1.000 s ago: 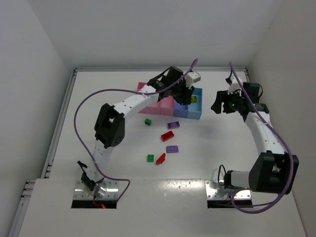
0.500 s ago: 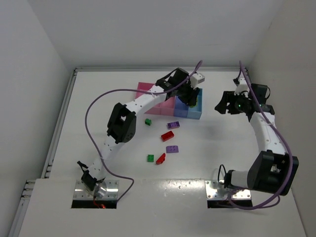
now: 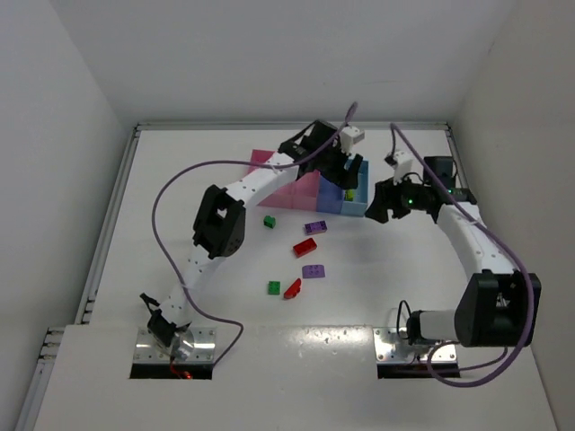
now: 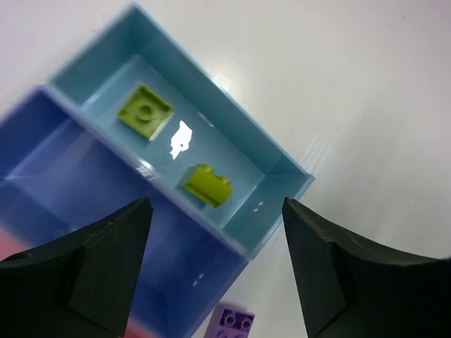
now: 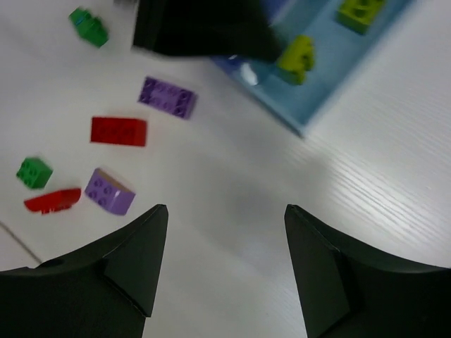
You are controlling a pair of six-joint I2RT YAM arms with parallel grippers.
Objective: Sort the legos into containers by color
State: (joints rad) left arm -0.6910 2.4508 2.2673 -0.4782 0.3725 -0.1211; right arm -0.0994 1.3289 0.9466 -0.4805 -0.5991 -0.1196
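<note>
My left gripper (image 3: 340,176) hangs open over the containers (image 3: 296,190), nothing between its fingers. Below it, two yellow-green legos (image 4: 145,113) (image 4: 207,185) lie in the light blue bin (image 4: 282,172), next to the blue-violet bin (image 4: 77,190). Several loose legos lie on the table in front of the bins: purple (image 3: 314,228), red (image 3: 305,248), dark green (image 3: 269,222), another purple (image 3: 314,271), a green (image 3: 274,287) and a red (image 3: 292,288). My right gripper (image 3: 378,206) hovers open and holding nothing just right of the light blue bin, over bare table (image 5: 225,210).
The two pink bins (image 3: 280,193) sit left of the blue ones. Both wrists are close together at the row's right end. White walls close off the table's back and sides. A purple cable loops off each arm.
The left gripper has opened above the light blue bin, letting a yellow-green brick drop in. The right arm swung left and down toward the bins, its jaws unchanged.
</note>
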